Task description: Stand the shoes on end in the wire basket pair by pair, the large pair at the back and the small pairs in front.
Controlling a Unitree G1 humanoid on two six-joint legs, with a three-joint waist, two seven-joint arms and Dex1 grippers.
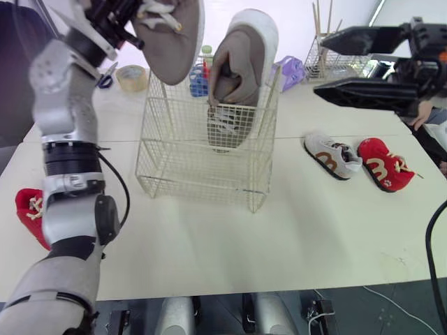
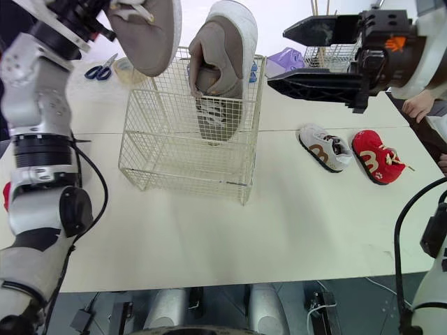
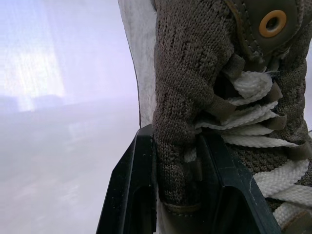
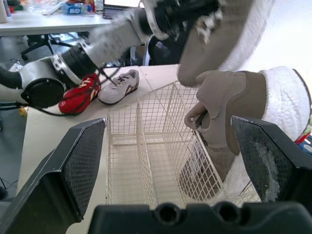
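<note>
My left gripper [image 1: 133,17] is shut on the knit collar of a large taupe shoe [image 1: 171,38] and holds it in the air over the back left of the wire basket [image 1: 181,139]. In the left wrist view both fingers [image 3: 131,185] pinch that collar [image 3: 180,122]. The matching large shoe [image 1: 237,77] stands on end in the basket's back right. To the right of the basket, my right gripper [image 1: 321,66] hovers open with nothing in it. A small white-and-brown shoe [image 1: 332,155] and a small red shoe [image 1: 383,164] lie on the table to the right. Another small red shoe [image 1: 31,213] lies at the left.
A tape roll [image 1: 131,77] and scissors [image 1: 105,78] lie behind the basket at the left. A purple object [image 1: 292,70] and a second wire basket [image 1: 328,63] stand at the back right. A person's hand [image 1: 422,115] rests at the right edge.
</note>
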